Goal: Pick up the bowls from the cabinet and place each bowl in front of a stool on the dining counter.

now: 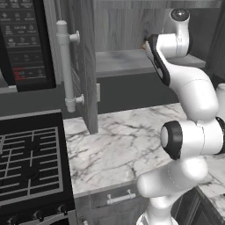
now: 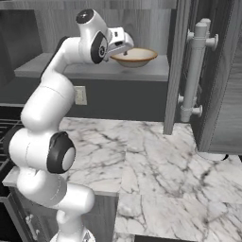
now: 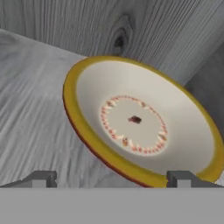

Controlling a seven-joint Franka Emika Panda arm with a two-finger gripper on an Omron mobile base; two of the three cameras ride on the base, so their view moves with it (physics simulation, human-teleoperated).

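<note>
Grey wood-grain fills my screens: the cabinet (image 2: 142, 28) stands open above a white marble worktop (image 1: 123, 145), its back wall running across 12 o'clock in both base views. On my left base view the open door (image 1: 85, 61) hangs edge-on at about 11 o'clock, with the long pale bar handle (image 1: 66, 66) upright on it. Further toward 9 o'clock I see the black microwave (image 1: 24, 44), and the stove (image 1: 30, 162) grates sit at 8 o'clock. On my right base view a second door edge and its handle (image 2: 196, 71) stand at 2 o'clock, and a wall outlet (image 2: 80, 95) shows behind the arm at 10 o'clock.

The shelf (image 2: 94, 71) runs across the cabinet, and my arm reaches up to it, elbow at centre, wrist at the top.

One bowl (image 2: 134, 56) sits on that shelf, cream inside with a yellow-brown rim; on the right base view it lies at 12 o'clock, just right of the hand. In the hand view the bowl (image 3: 140, 122) is large and close, from centre out toward 4 o'clock, a ring of reddish marks around its floor, a dark knot in the wood behind it at 12 o'clock.

The gripper (image 3: 113, 178) hangs at the bowl's near rim with its jaws spread wide; the two fingertips (image 3: 41, 178) stand far apart at 7 and 5 o'clock, the rim between them. I cannot tell whether the tip at 5 o'clock touches the rim.
</note>
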